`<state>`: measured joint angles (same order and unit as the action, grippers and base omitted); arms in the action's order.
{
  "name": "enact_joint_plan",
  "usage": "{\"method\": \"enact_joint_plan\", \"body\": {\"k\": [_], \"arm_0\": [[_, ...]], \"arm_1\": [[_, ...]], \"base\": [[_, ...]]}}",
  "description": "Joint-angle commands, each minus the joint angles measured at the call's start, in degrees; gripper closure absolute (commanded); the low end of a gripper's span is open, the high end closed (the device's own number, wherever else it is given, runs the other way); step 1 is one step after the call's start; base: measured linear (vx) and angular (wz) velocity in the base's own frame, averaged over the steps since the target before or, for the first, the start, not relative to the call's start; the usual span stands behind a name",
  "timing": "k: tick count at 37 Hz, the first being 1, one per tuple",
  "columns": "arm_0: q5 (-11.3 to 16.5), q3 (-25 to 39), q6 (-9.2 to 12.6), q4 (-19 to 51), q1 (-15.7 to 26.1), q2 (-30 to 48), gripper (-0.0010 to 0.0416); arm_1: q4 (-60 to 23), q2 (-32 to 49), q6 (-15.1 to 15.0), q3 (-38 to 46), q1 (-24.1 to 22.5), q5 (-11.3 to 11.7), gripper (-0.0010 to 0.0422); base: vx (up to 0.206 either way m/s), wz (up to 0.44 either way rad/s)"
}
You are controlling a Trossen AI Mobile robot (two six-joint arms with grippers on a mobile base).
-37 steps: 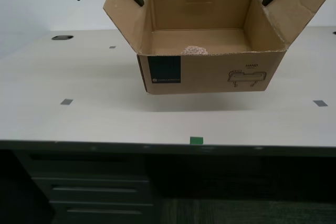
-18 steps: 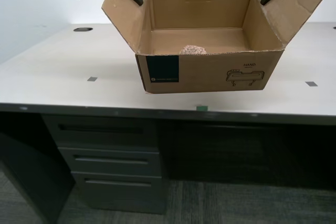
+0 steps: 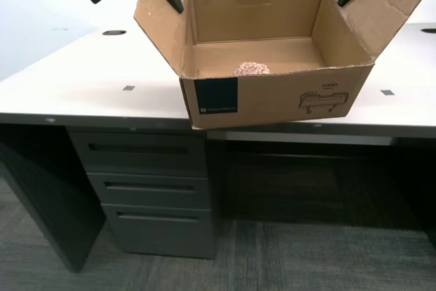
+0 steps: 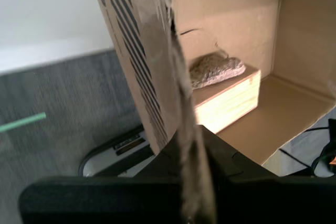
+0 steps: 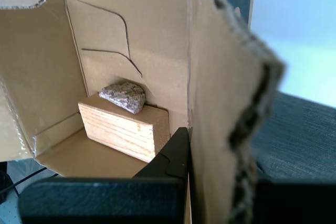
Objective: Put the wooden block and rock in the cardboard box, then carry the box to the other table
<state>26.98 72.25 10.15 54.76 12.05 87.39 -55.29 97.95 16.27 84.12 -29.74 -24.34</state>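
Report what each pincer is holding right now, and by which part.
Both hold the cardboard box, lifted clear of the desk. My first pincer clamps the edge of one side flap; my second pincer clamps the edge of the opposite side flap.

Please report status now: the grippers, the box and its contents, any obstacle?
Both grippers shut on the cardboard box side flaps, box held in the air. The rock sits on the wooden block inside. Desk edge below the box; no obstacle seen.

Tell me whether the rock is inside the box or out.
Inside. The rock lies on top of the wooden block, both within the walls of the cardboard box.
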Motion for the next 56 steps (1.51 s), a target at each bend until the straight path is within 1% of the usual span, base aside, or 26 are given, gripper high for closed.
{"method": "enact_joint_plan", "body": {"k": [1,2,4,12,21,23,27,34,38,42,47,50,53,56], "arm_0": [[0.61,0.07,0.15,-0.26,0.04,-0.04,0.0407],[0.59,0.07,0.15,-0.24,0.07,-0.04,0.0407],[0.61,0.07,0.15,-0.24,0.07,-0.04,0.0407],[0.61,0.07,0.46,-0.24,0.31,-0.04,0.0407],[0.61,0.07,1.49,1.01,0.46,-0.04,0.0407],[0.61,0.07,2.01,1.05,0.48,-0.04,0.0407],[0.61,0.07,3.61,1.18,0.50,-0.04,0.0407],[0.61,0.07,3.85,1.40,0.66,-0.04,0.0407],[0.59,0.07,3.52,1.27,0.70,-0.04,0.0407],[0.59,0.07,3.30,1.31,0.70,-0.04,0.0407],[0.59,0.07,3.19,2.58,0.76,-0.04,0.0407],[0.59,0.07,2.25,3.56,0.76,-0.04,0.0407],[0.59,0.04,0.42,4.85,0.76,-0.04,0.0407],[0.59,0.04,-0.94,5.70,0.76,-0.04,0.0407]], "arm_1": [[-1.73,-0.04,1.44,0.09,-0.04,3.54,0.0413],[-2.19,-0.04,1.44,0.09,-0.04,4.52,0.0413],[-2.82,-0.04,0.83,0.07,-0.04,5.25,0.0413],[-2.62,-0.04,-2.75,0.07,0.09,5.33,0.0413],[-0.81,-0.04,-3.41,0.04,0.04,5.31,0.0413],[-0.35,-0.04,-4.35,0.04,0.07,5.31,0.0413],[-0.28,-0.04,-4.90,0.04,0.04,5.22,0.0413],[-0.26,-0.04,-5.31,0.04,0.02,5.22,0.0413],[-0.31,-0.04,-5.29,0.04,0.00,5.20,0.0413],[-0.26,-0.04,-4.22,0.04,0.00,5.20,0.0413],[-0.33,-0.04,-4.24,0.04,-0.02,5.20,0.0413],[-0.35,-0.04,-3.80,0.04,-0.07,5.03,0.0413],[-0.31,-0.04,-2.78,0.04,-0.13,4.22,0.0413],[-0.28,-0.04,-1.57,0.04,-0.33,4.22,0.0413]], "base": [[-0.112,0.137],[-0.112,0.142],[-0.110,0.153],[-0.103,0.200],[-0.105,0.220],[-0.107,0.242],[-0.106,0.253],[-0.100,0.255],[-0.092,0.254],[-0.081,0.256],[-0.058,0.254],[-0.041,0.226],[-0.021,0.207],[-0.008,0.184]]}}
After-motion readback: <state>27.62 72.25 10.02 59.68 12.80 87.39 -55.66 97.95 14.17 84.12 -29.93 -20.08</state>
